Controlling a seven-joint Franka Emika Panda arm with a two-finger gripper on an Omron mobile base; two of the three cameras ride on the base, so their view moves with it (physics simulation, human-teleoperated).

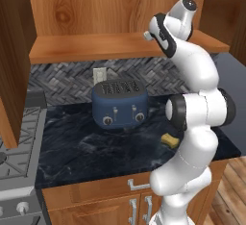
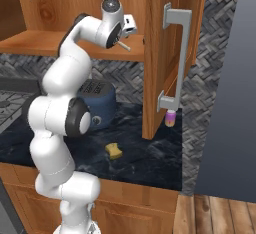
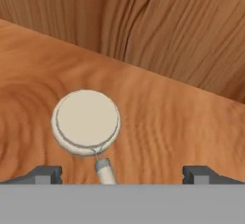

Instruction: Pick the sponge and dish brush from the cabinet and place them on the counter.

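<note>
The dish brush (image 3: 86, 121) lies on the wooden shelf of the cabinet (image 1: 96, 46), its round white head facing the hand camera and its cream handle (image 3: 105, 170) running back toward me. My gripper (image 3: 123, 175) is open just behind the head, one fingertip (image 3: 45, 174) on each side of the handle and well apart from it. From the right base my gripper (image 2: 130, 27) sits at the shelf edge, with the dish brush handle (image 2: 123, 45) poking out below it. The yellow sponge (image 1: 169, 140) (image 2: 114, 151) rests on the dark counter (image 1: 86, 147).
A blue toaster (image 1: 119, 104) stands at the back of the counter under the shelf. The open cabinet door (image 2: 160, 78) with its silver bar handle (image 2: 182, 58) hangs right of my hand. A small purple jar (image 2: 170, 118) sits behind it. The stove (image 1: 17, 161) lies left.
</note>
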